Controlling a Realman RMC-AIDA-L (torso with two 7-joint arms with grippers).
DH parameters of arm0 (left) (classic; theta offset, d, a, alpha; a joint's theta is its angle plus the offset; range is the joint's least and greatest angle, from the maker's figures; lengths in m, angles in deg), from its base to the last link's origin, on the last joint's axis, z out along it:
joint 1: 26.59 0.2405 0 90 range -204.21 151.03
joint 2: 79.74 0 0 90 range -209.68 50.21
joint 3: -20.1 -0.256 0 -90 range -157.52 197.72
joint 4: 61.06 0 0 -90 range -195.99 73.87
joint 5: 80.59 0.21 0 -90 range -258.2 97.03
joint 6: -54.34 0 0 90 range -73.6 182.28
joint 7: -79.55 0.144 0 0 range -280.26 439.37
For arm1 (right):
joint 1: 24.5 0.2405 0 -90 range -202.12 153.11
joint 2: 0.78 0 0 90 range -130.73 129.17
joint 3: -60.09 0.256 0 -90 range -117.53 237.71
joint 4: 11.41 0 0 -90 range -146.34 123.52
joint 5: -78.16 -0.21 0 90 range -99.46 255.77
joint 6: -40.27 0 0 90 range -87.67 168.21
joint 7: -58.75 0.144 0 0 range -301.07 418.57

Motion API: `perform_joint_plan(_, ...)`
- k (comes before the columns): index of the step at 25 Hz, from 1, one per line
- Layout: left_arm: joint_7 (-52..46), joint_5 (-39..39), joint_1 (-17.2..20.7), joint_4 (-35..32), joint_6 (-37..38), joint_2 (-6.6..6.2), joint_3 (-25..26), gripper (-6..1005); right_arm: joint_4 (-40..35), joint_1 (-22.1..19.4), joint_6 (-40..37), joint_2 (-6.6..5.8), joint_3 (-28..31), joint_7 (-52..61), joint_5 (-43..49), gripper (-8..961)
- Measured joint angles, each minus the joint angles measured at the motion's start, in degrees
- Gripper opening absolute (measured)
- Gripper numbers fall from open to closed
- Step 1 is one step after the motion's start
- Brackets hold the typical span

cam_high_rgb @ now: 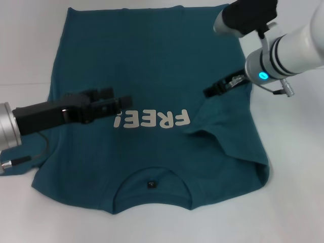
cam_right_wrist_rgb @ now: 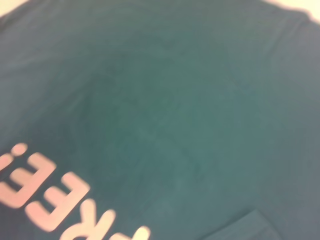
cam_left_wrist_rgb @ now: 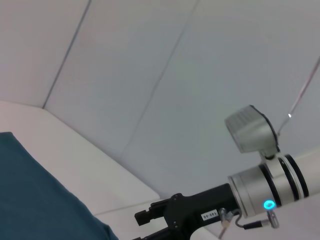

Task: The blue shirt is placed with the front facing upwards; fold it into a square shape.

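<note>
the blue shirt [cam_high_rgb: 152, 76] lies flat on the white table [cam_high_rgb: 298, 202], front up, collar nearest the robot, right sleeve already tucked in. left gripper [cam_high_rgb: 124, 103] hovers over the chest; right gripper [cam_high_rgb: 207, 92] by the folded edge; can't tell either's grip. next fold prob the left side: pinch edge only, keep crease straight. print reads "FREE!" [cam_high_rgb: 152, 120]; neck label [cam_high_rgb: 151, 185] unreadable.

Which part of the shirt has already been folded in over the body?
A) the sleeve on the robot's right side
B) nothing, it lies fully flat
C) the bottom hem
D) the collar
A: on the shirt, the right-side sleeve lies doubled over the body beside the lettering, while the hem at the far edge and the collar lie flat.
</note>
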State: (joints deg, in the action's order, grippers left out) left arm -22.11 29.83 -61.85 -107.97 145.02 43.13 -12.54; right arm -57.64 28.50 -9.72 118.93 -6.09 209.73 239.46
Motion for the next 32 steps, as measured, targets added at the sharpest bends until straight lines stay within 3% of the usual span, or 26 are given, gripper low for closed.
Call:
perform_joint_plan(4,-0.2,-1.16,-0.25,1.75,-0.53,-0.31,1.29,875,-3.7,-2.63,1.29,0.03,0.06,-1.69,-1.71,813)
perform_joint_plan(8,-1.51,-1.75,-0.39,2.2,-1.75,-0.53,2.34,875,-11.92,-9.53,3.33,-0.1,0.29,-10.14,-13.99,931)
perform_joint_plan(14,-3.77,-2.02,-0.71,2.8,-4.9,-0.64,2.08,875,-15.82,-18.44,2.25,-0.37,6.31,-33.27,-39.54,946)
perform_joint_plan(17,-4.84,-2.02,-0.91,2.81,-5.6,-0.69,1.99,876,-15.55,-20.37,0.35,-0.38,8.41,-39.95,-45.01,946)
perform_joint_plan(21,-6.05,-2.02,-1.35,3.37,-6.89,-0.71,1.96,876,-13.78,-23.58,-8.27,-0.47,13.22,-53.33,-54.54,947)
perform_joint_plan(26,-7.64,-1.65,-1.66,4.19,-8.94,-0.31,1.18,876,-10.12,-25.04,-22.69,-1.31,20.83,-63.27,-57.51,947)
perform_joint_plan(29,-9.56,-1.49,-1.56,4.23,-10.88,-0.17,-0.58,876,-8.41,-25.9,-30.7,-2.72,23.61,-67.17,-57.04,947)
perform_joint_plan(30,-10.4,-1.35,-1.53,4.23,-11.34,-0.17,-1.01,876,-8.22,-26.64,-34.38,-3.89,23.85,-67.88,-56.47,947)
perform_joint_plan(32,-11.79,-0.8,-1.58,4.19,-11.73,-0.17,-1.47,876,-8.21,-27.02,-35.68,-4.49,23.9,-67.82,-56.17,947)
